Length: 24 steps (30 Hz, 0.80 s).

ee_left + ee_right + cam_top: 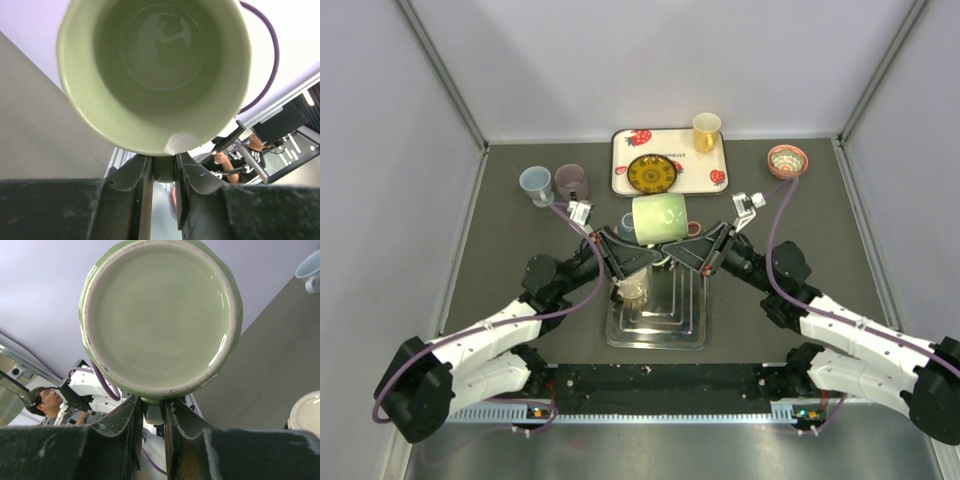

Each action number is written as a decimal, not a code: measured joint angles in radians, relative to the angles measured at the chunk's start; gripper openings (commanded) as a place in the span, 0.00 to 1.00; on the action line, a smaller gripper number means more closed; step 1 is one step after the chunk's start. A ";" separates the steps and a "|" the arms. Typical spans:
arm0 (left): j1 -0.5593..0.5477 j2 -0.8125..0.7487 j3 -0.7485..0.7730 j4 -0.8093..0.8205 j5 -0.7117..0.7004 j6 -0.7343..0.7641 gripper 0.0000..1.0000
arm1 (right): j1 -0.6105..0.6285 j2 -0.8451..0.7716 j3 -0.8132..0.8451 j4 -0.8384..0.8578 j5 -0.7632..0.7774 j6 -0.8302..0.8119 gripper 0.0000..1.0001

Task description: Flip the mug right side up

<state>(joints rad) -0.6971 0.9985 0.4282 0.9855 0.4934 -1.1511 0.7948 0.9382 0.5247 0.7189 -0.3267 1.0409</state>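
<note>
The pale green mug lies on its side, held in the air over the middle of the table, mouth to the left and base to the right. My left gripper is shut on its handle; the left wrist view looks into the mug's open mouth, with the handle pinched between my fingers. My right gripper is shut on the same handle from the other side; the right wrist view shows the mug's base above my closed fingers.
A steel tray with a cream-coloured cup on it lies under the grippers. A blue cup and a mauve cup stand at the back left. A strawberry tray holds a dark plate and a yellow mug. A pink bowl sits at the back right.
</note>
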 measured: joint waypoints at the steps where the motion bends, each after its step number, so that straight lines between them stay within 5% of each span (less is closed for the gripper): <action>1: -0.003 0.004 0.002 0.009 -0.008 -0.010 0.08 | -0.001 0.000 0.000 0.002 0.003 -0.001 0.00; 3: -0.006 0.011 0.002 0.028 -0.015 -0.031 0.04 | -0.002 0.000 0.000 0.013 0.007 -0.017 0.00; 8: -0.011 0.018 0.003 0.048 -0.024 -0.057 0.34 | -0.002 -0.002 0.000 0.024 0.007 -0.023 0.00; 14: -0.019 0.019 0.015 0.056 -0.035 -0.063 0.43 | -0.002 -0.007 -0.001 0.020 0.011 -0.027 0.00; 24: -0.029 0.044 0.043 0.053 -0.037 -0.058 0.00 | -0.002 -0.037 -0.002 0.010 0.020 -0.057 0.00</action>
<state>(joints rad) -0.7265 1.0428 0.4713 1.0386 0.4564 -1.2095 0.7929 0.9016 0.5232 0.7284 -0.3069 0.9836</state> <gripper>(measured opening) 0.216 0.173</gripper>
